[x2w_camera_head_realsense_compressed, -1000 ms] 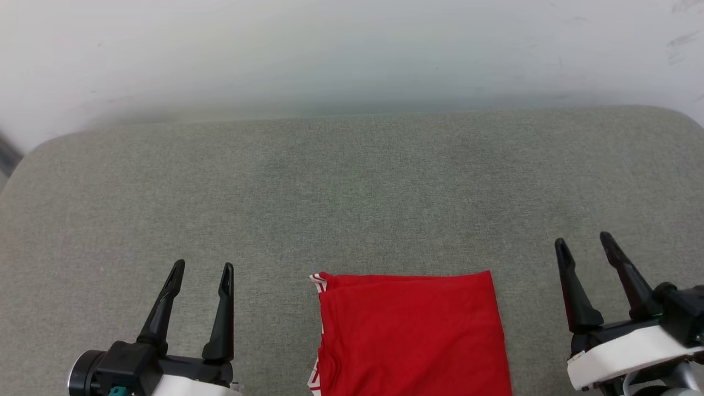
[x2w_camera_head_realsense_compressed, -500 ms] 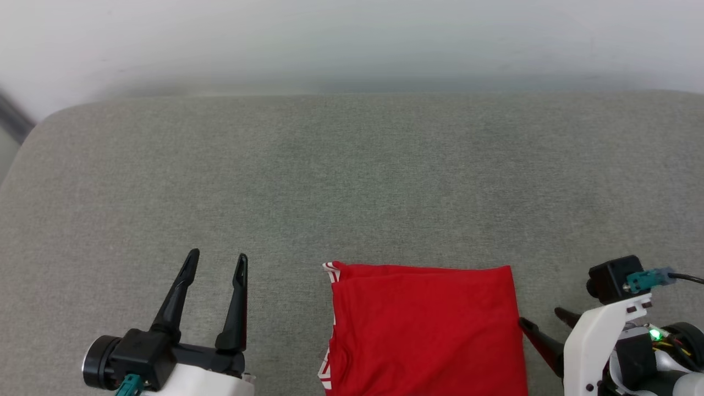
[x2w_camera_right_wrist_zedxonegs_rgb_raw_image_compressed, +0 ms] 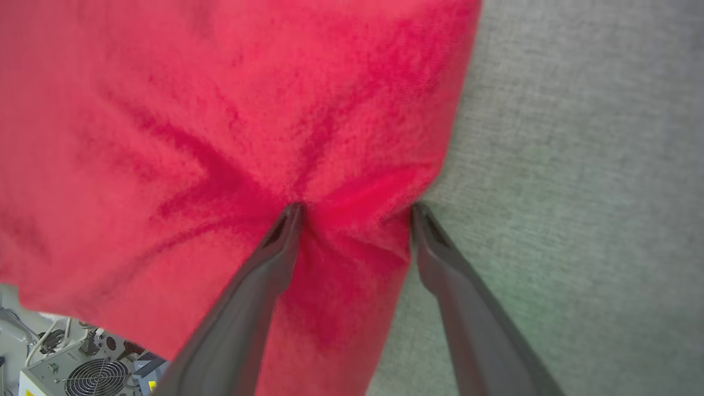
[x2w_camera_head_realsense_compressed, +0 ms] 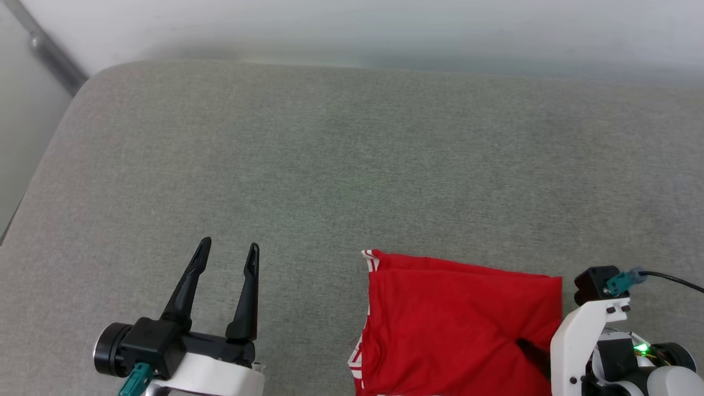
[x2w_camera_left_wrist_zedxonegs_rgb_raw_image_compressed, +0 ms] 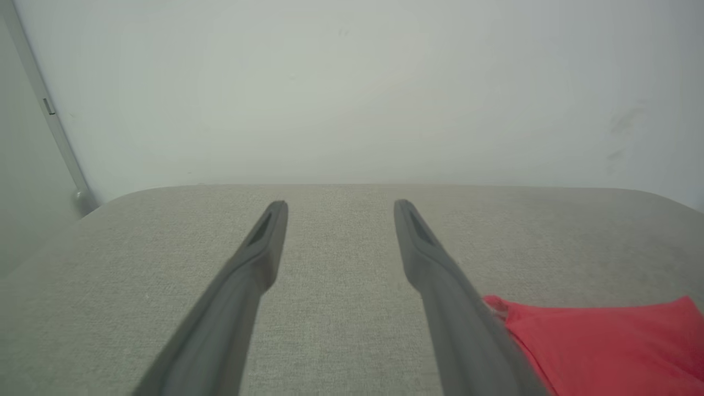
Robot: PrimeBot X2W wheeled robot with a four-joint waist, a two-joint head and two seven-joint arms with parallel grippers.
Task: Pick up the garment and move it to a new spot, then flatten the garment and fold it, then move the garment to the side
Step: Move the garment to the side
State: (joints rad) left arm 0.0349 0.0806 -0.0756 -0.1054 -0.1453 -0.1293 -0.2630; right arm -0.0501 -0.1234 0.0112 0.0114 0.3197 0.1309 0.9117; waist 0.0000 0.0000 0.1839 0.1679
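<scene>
Red and folded into a flat rectangle, the garment (x2w_camera_head_realsense_compressed: 456, 319) lies at the near edge of a grey padded surface (x2w_camera_head_realsense_compressed: 330, 154), right of centre in the head view. Red-white striped trim (x2w_camera_head_realsense_compressed: 369, 263) peeps out at its far left corner. The right tool (x2w_camera_right_wrist_zedxonegs_rgb_raw_image_compressed: 356, 208) bears down on the garment's right edge with its jaws spread wide. One fingertip (x2w_camera_right_wrist_zedxonegs_rgb_raw_image_compressed: 291, 214) presses into the red cloth and the other sits just at the cloth's edge, with the fabric puckered into creases between them. The left tool (x2w_camera_head_realsense_compressed: 228, 247) hovers over bare grey fabric to the garment's left, apart from it, jaws wide and empty. A pale wall (x2w_camera_head_realsense_compressed: 352, 27) rises behind the surface.
</scene>
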